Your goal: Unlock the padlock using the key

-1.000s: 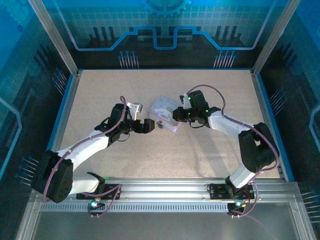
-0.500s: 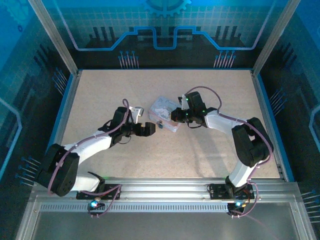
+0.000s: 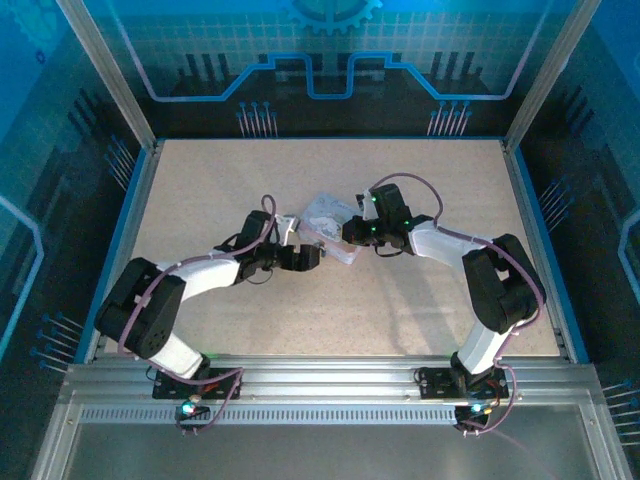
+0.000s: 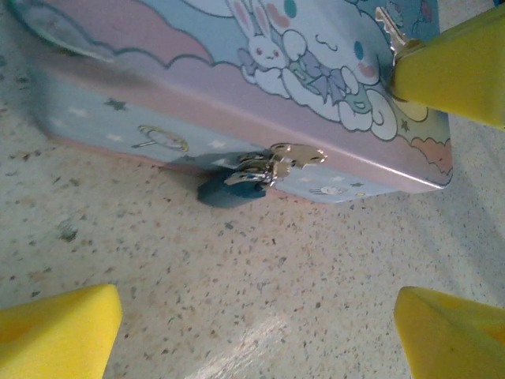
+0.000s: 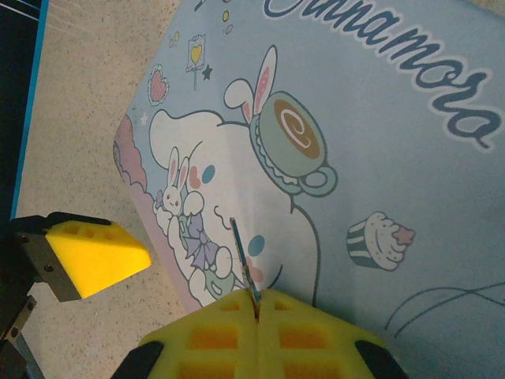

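While the right gripper [image 5: 256,306] is clamping together on the key [image 5: 243,260], the blade is sticking straight out past its pads. Its long axis is running in line with the fingers, tip hanging over the lid of the tin [image 5: 379,158]. The left gripper [image 4: 252,332] is standing wide apart, holding nothing. Straight ahead of it the padlock [image 4: 231,189] is dangling off the tin's front hasp, body lying on the counter [image 4: 237,284] and slanting left. The keyhole isn't showing. Risk: the padlock is hanging loose, so a poking key is likely shoving it aside, and the thin key could be twisting in the foam.
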Controlling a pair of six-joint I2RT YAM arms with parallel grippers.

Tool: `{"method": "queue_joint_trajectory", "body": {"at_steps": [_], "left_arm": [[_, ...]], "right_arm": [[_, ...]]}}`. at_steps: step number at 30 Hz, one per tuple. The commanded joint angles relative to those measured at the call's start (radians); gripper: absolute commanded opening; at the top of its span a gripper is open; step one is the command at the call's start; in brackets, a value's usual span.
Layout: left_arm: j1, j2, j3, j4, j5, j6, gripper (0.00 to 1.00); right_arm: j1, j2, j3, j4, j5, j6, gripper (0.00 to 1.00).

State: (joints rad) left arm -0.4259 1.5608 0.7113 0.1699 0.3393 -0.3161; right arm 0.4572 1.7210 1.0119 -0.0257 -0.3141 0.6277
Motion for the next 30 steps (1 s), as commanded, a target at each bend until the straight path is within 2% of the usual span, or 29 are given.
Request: {"method": "queue_joint_trajectory", "body": {"at_steps": [1, 17, 30], "left_arm": [[-0.015, 0.044, 0.045, 0.041, 0.032, -0.007, 0.89], [-0.06, 0.2, 0.126, 0.103, 0.012, 0.017, 0.8], [-0.066, 0.251, 0.13, 0.157, -0.002, 0.034, 0.77]], "right_arm": [[0.003, 0.025, -0.02, -0.099, 0.047, -0.006, 0.0], [0.008, 0.031, -0.007, -0.135, 0.059, -0.008, 0.0], [0.014, 0.038, 0.01, -0.172, 0.073, -0.013, 0.0]]}}
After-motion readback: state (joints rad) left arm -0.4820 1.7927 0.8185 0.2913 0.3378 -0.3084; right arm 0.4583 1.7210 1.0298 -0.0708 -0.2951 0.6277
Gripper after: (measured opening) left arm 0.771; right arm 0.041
